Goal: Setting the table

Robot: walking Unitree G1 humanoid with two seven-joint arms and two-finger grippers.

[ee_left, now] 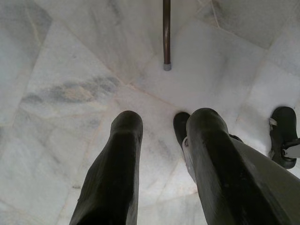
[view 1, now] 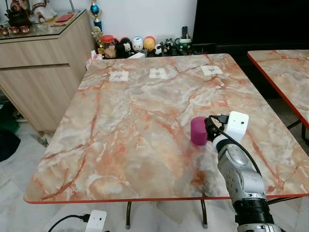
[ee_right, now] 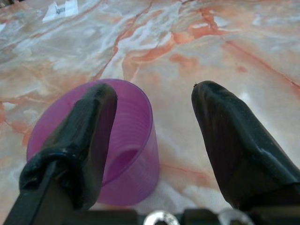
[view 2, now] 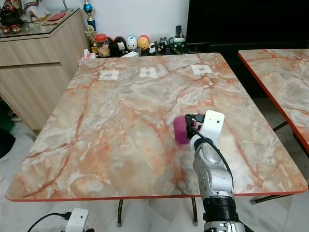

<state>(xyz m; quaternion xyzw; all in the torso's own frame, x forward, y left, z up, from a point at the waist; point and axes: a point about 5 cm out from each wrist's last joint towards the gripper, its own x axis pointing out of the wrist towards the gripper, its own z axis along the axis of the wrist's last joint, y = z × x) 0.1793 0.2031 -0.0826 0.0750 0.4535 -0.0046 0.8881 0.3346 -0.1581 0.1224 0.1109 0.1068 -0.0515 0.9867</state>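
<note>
Nearby, on a marble-patterned table (view 1: 125,135) with a red edge, a purple cup (view 1: 198,130) stands upright toward the robot's right side of the top, well back from the near edge. The right gripper (ee_right: 154,140) is at the cup with its fingers spread and released: in the right wrist view one black finger (ee_right: 84,136) lies over the cup's rim, the other finger (ee_right: 234,140) stands clear of it on the bare marble, and no grasp is closed. From the head camera the silver right arm (view 1: 241,179) reaches up over the near edge, its white wrist camera box (view 1: 236,125) just beside the cup.

Three small white paper squares (view 1: 158,73) lie in a row near the table's far edge, well apart from the cup. Beyond that edge a line of small figurines (view 1: 137,44) and a jar sit against the wall, a wooden sideboard (view 1: 38,63) stands to the left, and a second matching table (view 1: 285,72) stands to the right.

The left gripper (ee_left: 159,140) hangs below the tabletop over the pale marble floor (ee_left: 70,70), its fingers parted around nothing, with a metal table leg (ee_left: 166,33) ahead and a black foot (ee_left: 283,133) to one side.
</note>
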